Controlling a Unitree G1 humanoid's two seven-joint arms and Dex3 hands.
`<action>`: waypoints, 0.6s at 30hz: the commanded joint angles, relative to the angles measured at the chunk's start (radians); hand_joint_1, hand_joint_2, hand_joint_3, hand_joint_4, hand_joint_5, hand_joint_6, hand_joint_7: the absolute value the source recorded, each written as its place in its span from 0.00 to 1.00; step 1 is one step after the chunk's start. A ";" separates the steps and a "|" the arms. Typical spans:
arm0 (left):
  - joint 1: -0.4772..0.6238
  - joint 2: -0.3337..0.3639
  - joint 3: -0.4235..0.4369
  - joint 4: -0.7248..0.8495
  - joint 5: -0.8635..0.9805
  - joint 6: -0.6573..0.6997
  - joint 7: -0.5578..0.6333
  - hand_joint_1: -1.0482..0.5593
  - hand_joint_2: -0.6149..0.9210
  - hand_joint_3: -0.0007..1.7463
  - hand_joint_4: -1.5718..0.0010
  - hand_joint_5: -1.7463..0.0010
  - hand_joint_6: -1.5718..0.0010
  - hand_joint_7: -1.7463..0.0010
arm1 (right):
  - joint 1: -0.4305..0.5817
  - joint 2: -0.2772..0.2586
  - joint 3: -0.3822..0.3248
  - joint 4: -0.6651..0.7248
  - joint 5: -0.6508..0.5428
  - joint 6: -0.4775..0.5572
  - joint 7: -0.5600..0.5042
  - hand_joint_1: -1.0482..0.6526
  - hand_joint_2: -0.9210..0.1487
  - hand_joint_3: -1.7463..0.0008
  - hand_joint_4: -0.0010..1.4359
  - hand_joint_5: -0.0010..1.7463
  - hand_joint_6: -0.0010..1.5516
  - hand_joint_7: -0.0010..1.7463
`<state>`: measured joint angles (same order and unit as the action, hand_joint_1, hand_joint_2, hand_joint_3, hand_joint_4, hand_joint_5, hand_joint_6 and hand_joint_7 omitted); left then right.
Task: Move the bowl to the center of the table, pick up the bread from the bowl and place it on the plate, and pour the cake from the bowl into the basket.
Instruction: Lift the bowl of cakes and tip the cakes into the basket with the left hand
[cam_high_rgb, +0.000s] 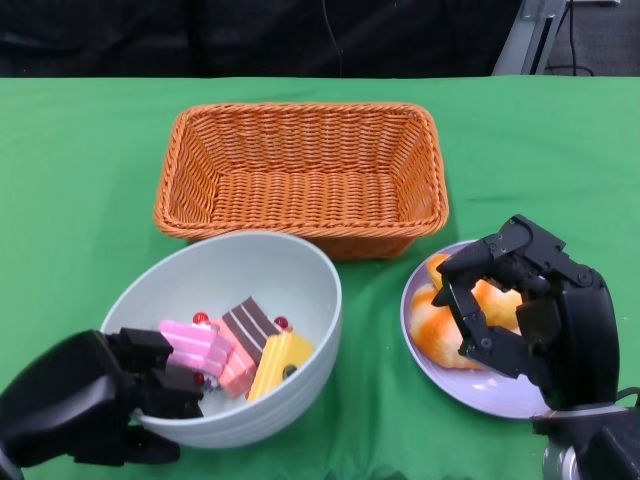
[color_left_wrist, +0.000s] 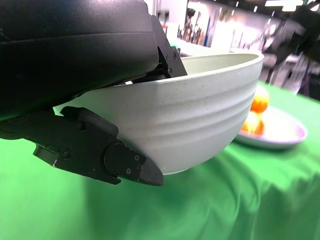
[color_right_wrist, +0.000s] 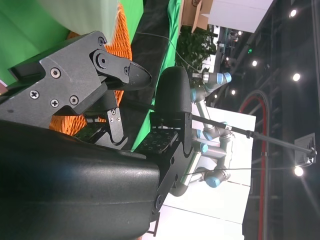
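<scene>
The left robot hand (cam_high_rgb: 100, 400) grips the near-left rim of the pale green bowl (cam_high_rgb: 290, 280), fingers inside and under it. The bowl, ridged outside, holds pink, brown-striped and yellow cake (cam_high_rgb: 240, 355). The right robot hand (cam_high_rgb: 520, 305) hovers with fingers nearly closed over the orange-white bread (cam_high_rgb: 440, 335) on the lilac plate (cam_high_rgb: 500, 395). The orange wicker basket (cam_high_rgb: 300, 175) sits farther back on the green table (cam_high_rgb: 80, 150). No writing is readable.

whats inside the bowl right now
The pale bowl holds cake slices: pink, brown-striped and yellow, with small red pieces. The left hand grips its rim, covering the contents there.
</scene>
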<state>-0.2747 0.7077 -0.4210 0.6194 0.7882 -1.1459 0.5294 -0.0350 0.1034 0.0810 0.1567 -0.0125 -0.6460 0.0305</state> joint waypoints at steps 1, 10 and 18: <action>0.006 -0.003 0.055 -0.014 -0.028 -0.045 0.010 0.60 1.00 0.16 0.52 0.19 0.47 0.40 | 0.003 -0.002 -0.001 0.021 0.013 -0.001 0.006 0.55 0.29 0.53 0.50 0.82 0.47 0.66; -0.026 -0.060 0.131 -0.006 -0.043 -0.104 -0.011 0.58 1.00 0.24 0.50 0.24 0.45 0.41 | 0.006 0.003 0.010 0.057 -0.001 -0.024 0.006 0.54 0.29 0.54 0.50 0.83 0.47 0.66; -0.034 -0.092 0.197 -0.038 -0.045 -0.128 -0.014 0.56 0.92 0.37 0.55 0.08 0.45 0.36 | -0.002 0.005 0.011 0.087 0.004 -0.036 0.010 0.54 0.28 0.55 0.50 0.83 0.47 0.65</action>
<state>-0.2964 0.6123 -0.2520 0.5996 0.7803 -1.2544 0.5191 -0.0349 0.1068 0.0980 0.2347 -0.0177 -0.6658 0.0436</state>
